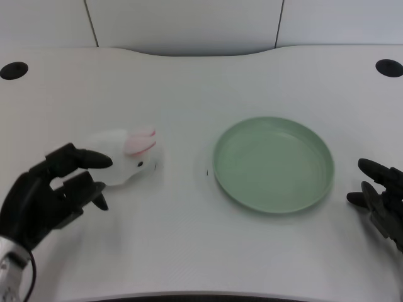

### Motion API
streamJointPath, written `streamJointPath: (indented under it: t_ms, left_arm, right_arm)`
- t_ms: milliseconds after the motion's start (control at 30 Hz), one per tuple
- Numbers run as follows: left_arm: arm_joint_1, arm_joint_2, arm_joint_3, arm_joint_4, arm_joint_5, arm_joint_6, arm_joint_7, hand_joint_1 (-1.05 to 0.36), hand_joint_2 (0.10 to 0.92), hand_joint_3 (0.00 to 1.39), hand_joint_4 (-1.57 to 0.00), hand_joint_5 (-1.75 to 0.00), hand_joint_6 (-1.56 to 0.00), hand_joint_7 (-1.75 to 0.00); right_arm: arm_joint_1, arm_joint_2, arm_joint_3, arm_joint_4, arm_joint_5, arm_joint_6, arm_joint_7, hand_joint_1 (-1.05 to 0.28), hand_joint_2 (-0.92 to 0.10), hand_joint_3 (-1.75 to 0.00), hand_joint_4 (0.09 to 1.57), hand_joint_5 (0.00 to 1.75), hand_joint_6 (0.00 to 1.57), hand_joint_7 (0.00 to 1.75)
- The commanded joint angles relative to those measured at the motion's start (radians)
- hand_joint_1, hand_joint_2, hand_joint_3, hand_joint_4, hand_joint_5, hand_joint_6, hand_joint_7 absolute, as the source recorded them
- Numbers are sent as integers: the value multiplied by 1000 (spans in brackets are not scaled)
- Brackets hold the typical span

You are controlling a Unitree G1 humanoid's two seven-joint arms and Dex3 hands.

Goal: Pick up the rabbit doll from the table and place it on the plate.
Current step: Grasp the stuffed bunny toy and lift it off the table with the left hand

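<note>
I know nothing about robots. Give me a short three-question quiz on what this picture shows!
1. True or false: the rabbit doll lies on the green plate.
2. Which is nearest the doll? A) left hand B) plate C) right hand
3. Fill in: the plate holds ____.

Key:
1. False; it lies on the table, left of the plate.
2. A
3. Nothing
</note>
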Motion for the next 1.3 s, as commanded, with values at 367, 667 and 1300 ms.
streamJointPath:
  t_ms: [367,667,1300]
  left_arm:
    - [-215,233,-200,12,390,-171,135,-528,920,41,-271,-1727,-229,-1047]
    - [-429,337,-444,103,832,-102,359,-812,915,15,-1,-1031,-7,-795]
    - [-761,222,-729,537,1035,62,411,-1048,905,4,1,1,-4,-51]
  right_arm:
    - [-8,12,-21,16,26,31,6,-395,-921,-333,848,592,891,10]
    - [0,17,-21,1,27,19,9,-387,-921,-341,851,567,895,8]
    - [19,16,-26,3,48,2,34,-402,-921,-321,830,599,897,7]
